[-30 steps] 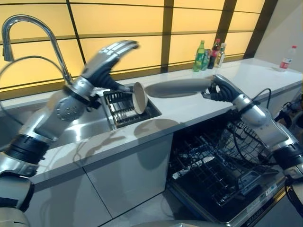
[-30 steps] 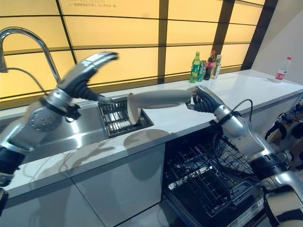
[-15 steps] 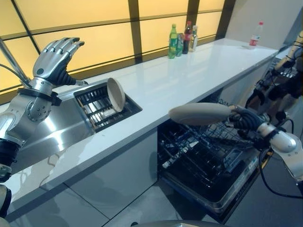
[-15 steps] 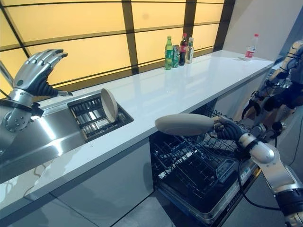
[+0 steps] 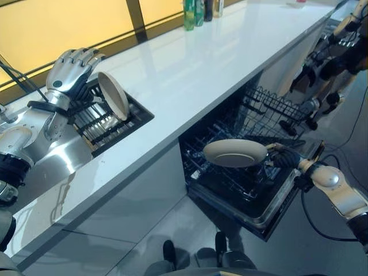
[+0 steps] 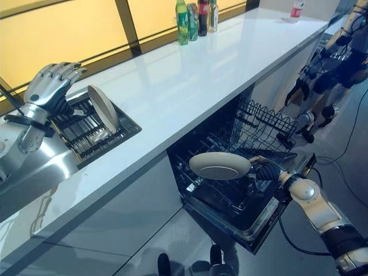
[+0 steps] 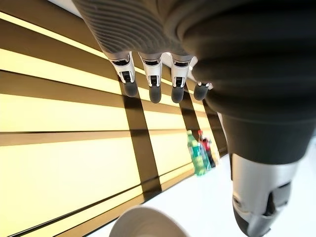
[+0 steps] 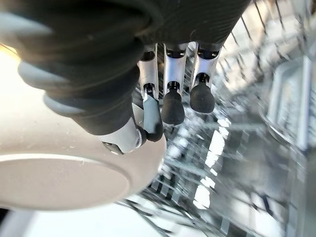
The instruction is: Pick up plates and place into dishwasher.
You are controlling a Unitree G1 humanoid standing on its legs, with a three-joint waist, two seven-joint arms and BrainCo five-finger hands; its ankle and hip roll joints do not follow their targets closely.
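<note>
Right hand (image 5: 283,156) grips a beige plate (image 5: 235,153) by its rim, fingers curled under the edge and thumb (image 8: 124,138) pressed on the underside; the plate is held tilted, its underside toward me, above the lower rack (image 5: 230,181) of the open dishwasher (image 6: 261,221). The plate sits clear of the rack wires, not resting on them. The lower rack is pulled out over the dropped door, and a second wire rack (image 5: 276,109) stands out behind it, nearer the white counter (image 5: 213,63). Relative to the dishwasher, the hand is on the side away from the counter, and the plate reaches from it toward the counter's front edge. A second beige plate (image 5: 112,95) stands on edge, tilted, in the slotted drain rack (image 5: 109,121) sunk into the counter, well apart from the dishwasher along the counter run. Left hand (image 5: 72,68) hovers just beside that standing plate, on its far side from the dishwasher, fingers (image 7: 152,84) straight and spread, holding nothing; whether it touches the plate I cannot tell. In the left wrist view the rim of that plate (image 7: 148,224) shows below the fingertips with a gap between. A group of bottles (image 6: 195,17) stands at the back of the counter against the yellow panelled wall (image 5: 69,23), farther along than the dishwasher.
</note>
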